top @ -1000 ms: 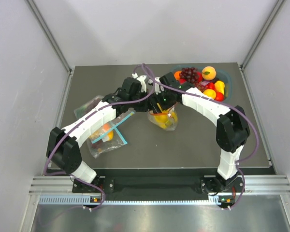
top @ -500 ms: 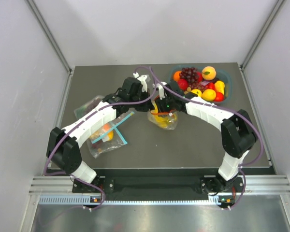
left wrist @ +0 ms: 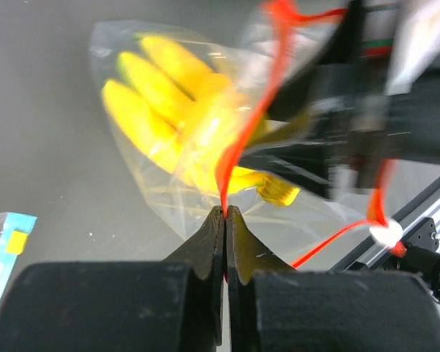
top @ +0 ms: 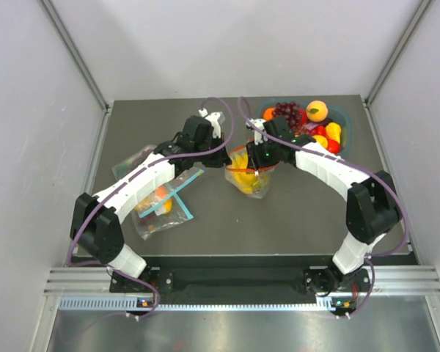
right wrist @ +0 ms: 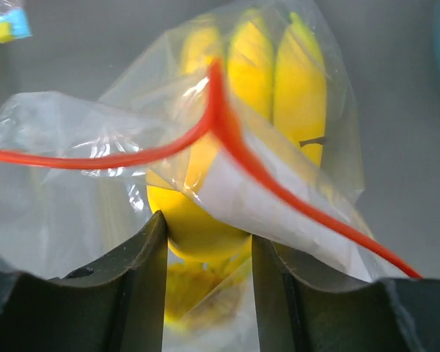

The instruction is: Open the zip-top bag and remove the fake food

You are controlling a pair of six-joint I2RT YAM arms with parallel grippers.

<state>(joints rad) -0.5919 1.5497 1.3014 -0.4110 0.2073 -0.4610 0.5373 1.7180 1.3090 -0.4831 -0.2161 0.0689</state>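
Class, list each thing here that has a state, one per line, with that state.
zip-top bag: mouth open, red strip parted.
left gripper: shut on that strip.
right gripper: at the bag's mouth, jaws either side of the lemon.
banana bunch: in the bag.

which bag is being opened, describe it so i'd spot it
On the dark table, look at the middle, just left of the blue fruit bowl. The clear bag there holds yellow bananas and has a red-orange zip strip; the bags further left have blue strips.
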